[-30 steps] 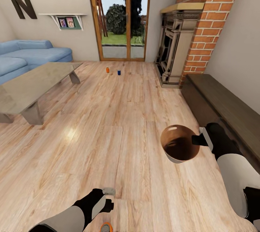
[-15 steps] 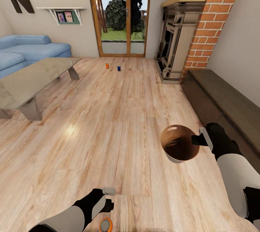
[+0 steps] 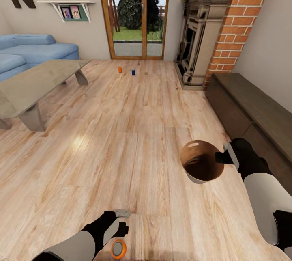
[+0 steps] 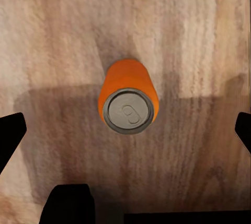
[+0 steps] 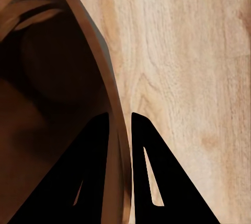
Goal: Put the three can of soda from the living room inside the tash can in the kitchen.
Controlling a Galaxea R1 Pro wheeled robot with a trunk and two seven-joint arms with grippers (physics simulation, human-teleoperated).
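Observation:
An orange can of soda (image 3: 119, 248) stands upright on the wood floor just below my left gripper (image 3: 120, 223). In the left wrist view the same orange can (image 4: 128, 104) shows its silver top between the wide-apart fingertips (image 4: 11, 139) of my open left gripper (image 4: 128, 135), untouched. Another orange can (image 3: 120, 69) and a blue can (image 3: 133, 72) stand far off on the floor near the glass doors. My right gripper (image 3: 222, 157) holds the trash can (image 3: 201, 166) by its rim above the floor, and its brown inside looks empty. The right wrist view has the fingers (image 5: 151, 172) pinched on the bin's wall (image 5: 107, 85).
A low grey coffee table (image 3: 36, 86) and a blue sofa (image 3: 32, 52) stand at the left. The brick fireplace (image 3: 198, 46) and a long dark cabinet (image 3: 255, 111) line the right side. Wood-framed glass doors (image 3: 134, 13) close the far end.
The whole view has shifted up in the picture: the near orange can has come fully into the picture under my left gripper. Both arms and the bin keep their pose.

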